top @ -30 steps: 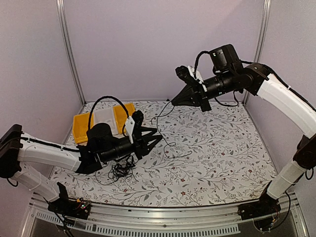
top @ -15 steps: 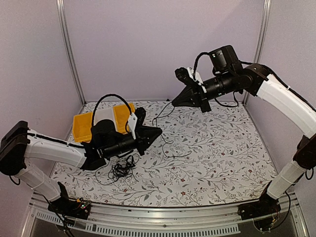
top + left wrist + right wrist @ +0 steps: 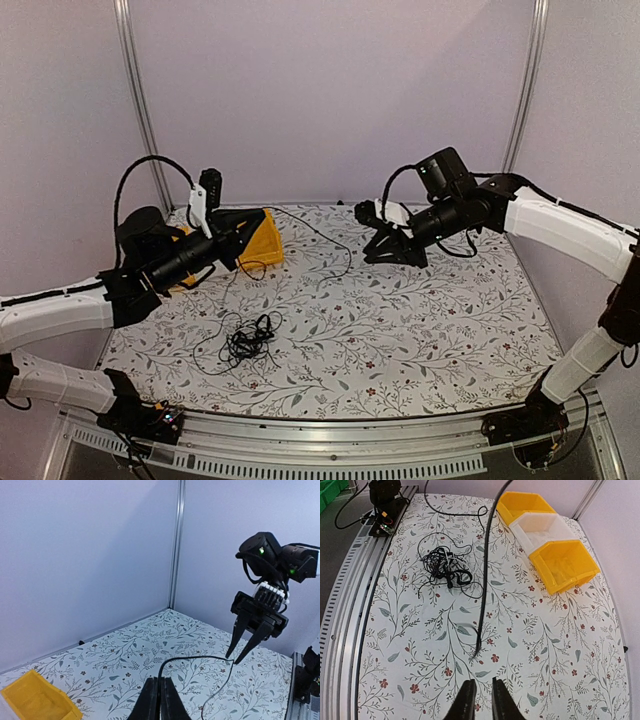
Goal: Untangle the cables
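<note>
Cable (image 3: 200, 657), thin and black, is clamped in left pincer (image 3: 160, 681); right pincer (image 3: 482, 681) gapes slightly.

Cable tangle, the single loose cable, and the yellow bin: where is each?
cable tangle (image 3: 445, 566): right wrist view, middle of the knot.
single loose cable (image 3: 200, 656): left wrist view, middle of its arc.
yellow bin (image 3: 270, 245): top view, its outer wall.

Floral-patterned table (image 3: 420, 330) with a black tangle of cables (image 3: 245, 340) and three bins (image 3: 540, 530)
</note>
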Motion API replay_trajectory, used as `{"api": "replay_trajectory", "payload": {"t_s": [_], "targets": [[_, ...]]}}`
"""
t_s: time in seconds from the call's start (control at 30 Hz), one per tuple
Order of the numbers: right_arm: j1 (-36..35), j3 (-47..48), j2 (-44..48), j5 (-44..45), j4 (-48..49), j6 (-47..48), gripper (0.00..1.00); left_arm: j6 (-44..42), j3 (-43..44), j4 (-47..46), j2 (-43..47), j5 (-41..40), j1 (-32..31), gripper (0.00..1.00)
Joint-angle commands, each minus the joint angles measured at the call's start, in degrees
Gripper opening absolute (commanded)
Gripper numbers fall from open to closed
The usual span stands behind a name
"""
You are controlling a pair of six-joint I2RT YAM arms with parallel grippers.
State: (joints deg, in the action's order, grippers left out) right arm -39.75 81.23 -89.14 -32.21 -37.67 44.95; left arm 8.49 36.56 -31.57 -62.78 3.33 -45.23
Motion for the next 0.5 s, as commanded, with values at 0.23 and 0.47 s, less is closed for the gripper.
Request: {"api": "replay_trajectory", "payload": {"t_s": [0.23, 0.47], "targets": [[2.1, -8.3, 3.4, 3.1, 5.8, -2.6, 0.40, -1.3, 18.3, 39.2, 5.8, -11.0, 8.6, 0.00], [8.4, -20.9, 7.0, -0.3, 15.3, -7.0, 0.40, -1.8, 24.2, 51.7, 7.4, -18.8, 12.6, 0.00]]}}
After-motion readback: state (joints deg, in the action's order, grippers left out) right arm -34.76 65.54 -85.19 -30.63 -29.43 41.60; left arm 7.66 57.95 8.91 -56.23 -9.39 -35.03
